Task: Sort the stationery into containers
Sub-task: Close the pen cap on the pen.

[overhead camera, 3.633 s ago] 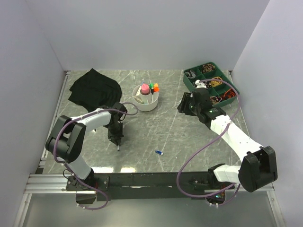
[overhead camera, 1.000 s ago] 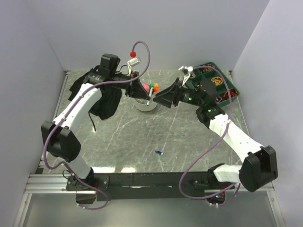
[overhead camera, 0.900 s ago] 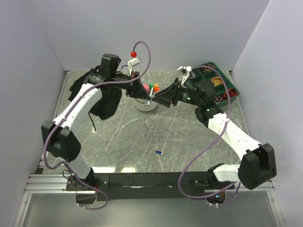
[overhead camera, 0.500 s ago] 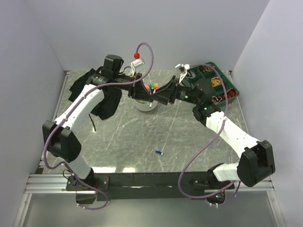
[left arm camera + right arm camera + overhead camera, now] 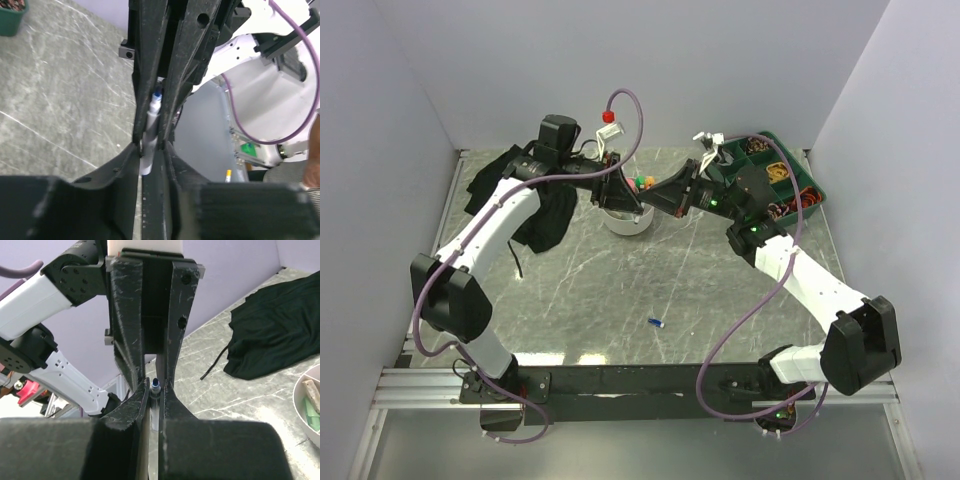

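Bag (image 5: 492, 186) upper left on the tabletop (image 5: 620, 290), bowl (image 5: 625, 223) right of it, tray (image 5: 767, 137) upper right, small piece (image 5: 657, 323) lower centre. A pen (image 5: 150, 117) sits between the left end effector (image 5: 635, 203) and right end effector (image 5: 663, 203), above the bowl.

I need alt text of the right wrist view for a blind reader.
The right gripper is shut on a thin pen, tip to tip with the left gripper. At right, a black bag and a white bowl sit on the table.

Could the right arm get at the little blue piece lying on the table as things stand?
Probably not yet. The way down to the blue piece looks free, but the right pincer is shut on a pen above the bowl, facing the left pincer, so it must let go first.
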### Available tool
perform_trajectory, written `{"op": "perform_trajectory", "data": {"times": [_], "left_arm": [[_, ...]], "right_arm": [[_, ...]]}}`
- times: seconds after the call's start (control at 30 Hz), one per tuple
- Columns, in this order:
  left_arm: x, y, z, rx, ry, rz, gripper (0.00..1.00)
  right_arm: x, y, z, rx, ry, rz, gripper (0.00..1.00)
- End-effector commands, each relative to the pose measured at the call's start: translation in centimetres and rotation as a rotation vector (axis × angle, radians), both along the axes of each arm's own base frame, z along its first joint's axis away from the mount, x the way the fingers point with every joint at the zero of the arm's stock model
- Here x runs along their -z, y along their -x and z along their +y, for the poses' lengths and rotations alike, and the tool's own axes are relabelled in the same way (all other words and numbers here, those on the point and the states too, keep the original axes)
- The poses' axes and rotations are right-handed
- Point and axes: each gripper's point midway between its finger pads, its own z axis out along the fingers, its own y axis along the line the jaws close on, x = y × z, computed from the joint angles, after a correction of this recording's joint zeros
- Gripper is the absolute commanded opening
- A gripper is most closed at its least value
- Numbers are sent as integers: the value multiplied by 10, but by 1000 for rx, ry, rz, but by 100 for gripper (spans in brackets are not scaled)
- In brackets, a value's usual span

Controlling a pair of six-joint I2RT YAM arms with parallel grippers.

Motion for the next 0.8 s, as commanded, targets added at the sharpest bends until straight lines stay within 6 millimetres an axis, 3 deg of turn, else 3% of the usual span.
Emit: {"op": "perform_trajectory", "data": {"times": [0.0, 0.1, 0.27, 0.4, 0.5, 0.53, 0.57, 0.67, 0.7, 0.77], "left_arm": [[-5, 3, -5, 27, 19, 5, 31], [-5, 1, -6, 30, 24, 5, 33], [-4, 3, -6, 36, 24, 19, 28], [-2, 5, -6, 44, 28, 40, 5], [1, 4, -6, 41, 24, 51, 1], [0, 4, -6, 42, 24, 53, 1], [1, 2, -5, 34, 21, 48, 1], [5, -5, 1, -4, 2, 31, 1], [6, -6, 4, -16, -4, 32, 1], [16, -14, 14, -60, -24, 46, 1]], "right_arm": [[-28, -3, -1, 37, -42, -79, 0], [-29, -6, -2, 48, -49, -68, 0], [-31, -6, -3, 53, -52, -64, 0], [-31, -7, -3, 58, -52, -61, 0], [-26, -11, -5, 82, -46, -40, 0], [-24, -12, -5, 88, -43, -29, 21], [-20, -13, -8, 102, -30, -4, 35], [-4, -18, -28, 172, 37, 38, 66], [2, -23, -41, 206, 72, 12, 69], [23, -9, -54, 186, 143, 12, 70]]}}
